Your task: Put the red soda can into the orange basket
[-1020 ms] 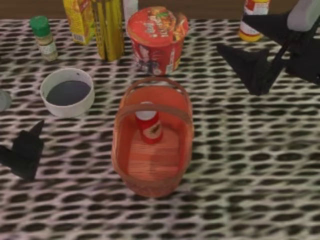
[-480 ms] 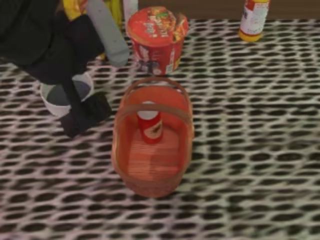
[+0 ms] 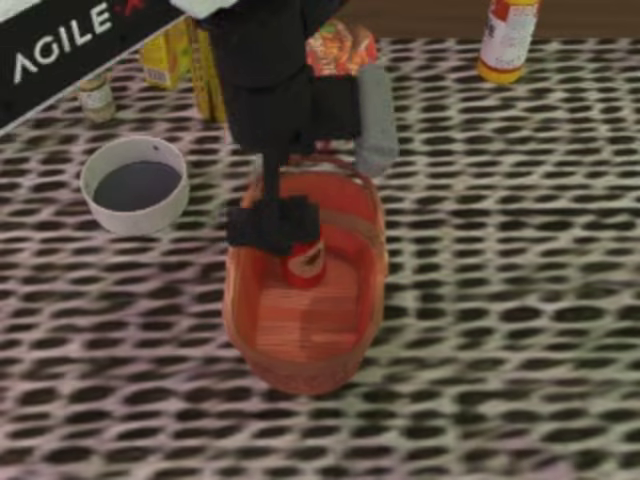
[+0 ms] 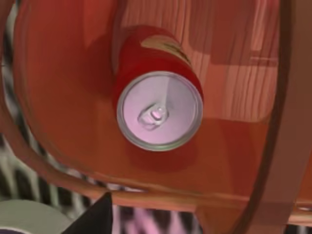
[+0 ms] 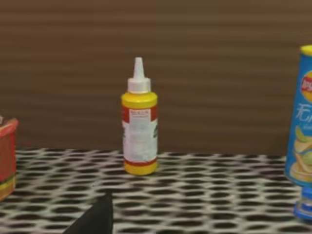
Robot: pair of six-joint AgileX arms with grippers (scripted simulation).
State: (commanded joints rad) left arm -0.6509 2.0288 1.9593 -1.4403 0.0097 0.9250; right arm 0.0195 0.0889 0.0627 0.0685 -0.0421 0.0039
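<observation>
The red soda can [image 3: 303,258] stands upright inside the orange basket [image 3: 372,290], under its arched handle. My left arm reaches in from the top left, and its gripper [image 3: 272,225] hangs open just above the can's top, over the basket's far left part. In the left wrist view I look straight down on the can's silver lid [image 4: 159,111], with the basket wall [image 4: 58,97] around it and one dark fingertip [image 4: 100,217] at the edge; nothing is held. My right gripper is out of the top view; one of its fingertips [image 5: 97,214] shows, set well off centre.
A white bowl [image 3: 134,186] sits left of the basket. Behind it stand yellow boxes [image 3: 165,55], a small jar [image 3: 97,95] and the red noodle cup [image 3: 340,48], partly hidden by my arm. A yellow-and-red bottle [image 3: 507,38] stands back right, beside a blue tube [image 5: 302,117].
My left arm swung from the table's left front, past the white bowl, to above the basket and can. My right arm pulled back out of the top view. The can stayed put.
</observation>
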